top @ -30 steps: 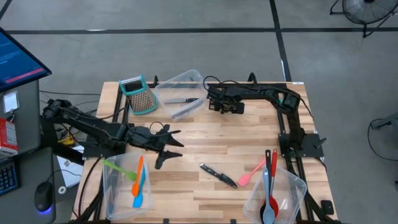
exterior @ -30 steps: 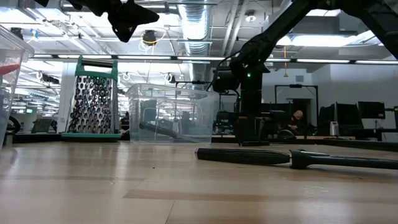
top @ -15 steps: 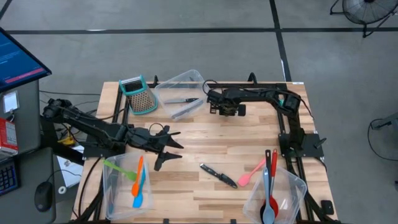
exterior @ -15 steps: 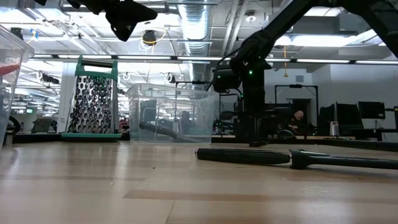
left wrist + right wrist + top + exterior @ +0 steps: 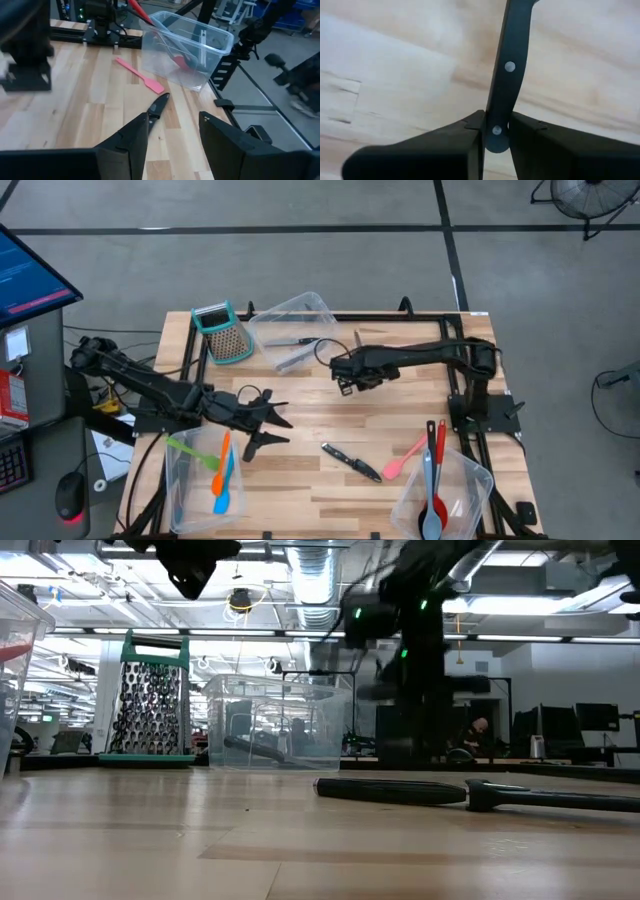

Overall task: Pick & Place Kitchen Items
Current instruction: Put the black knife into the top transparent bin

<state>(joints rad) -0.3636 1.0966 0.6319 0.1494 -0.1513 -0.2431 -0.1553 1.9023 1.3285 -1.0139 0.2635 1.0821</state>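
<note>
My right gripper (image 5: 348, 376) is over the middle of the table, raised above it, and shut on a black-handled knife (image 5: 507, 65) with metal rivets. My left gripper (image 5: 270, 432) is open and empty over the left half of the table. A second black knife (image 5: 350, 462) and a pink spatula (image 5: 405, 457) lie flat on the wood ahead of it; both also show in the left wrist view, the knife (image 5: 159, 106) and the spatula (image 5: 140, 75). The knife also shows in the low view (image 5: 470, 792). My right gripper pinches the butt end of the knife's handle (image 5: 496, 120) between its two fingers (image 5: 465, 135), one on each narrow edge. The handle runs on away from the fingers. The knife is lifted clear of the table.
A clear tub (image 5: 290, 308) at the far edge holds a knife and another utensil. The teal-topped grater (image 5: 222, 332) stands beside it. A near-left tub (image 5: 180, 505) holds green, orange and blue spatulas. A near-right tub (image 5: 478, 480) holds grey and red spoons.
My right gripper has risen from near the tabletop at the far edge and gone toward the near edge and a little to the left.
</note>
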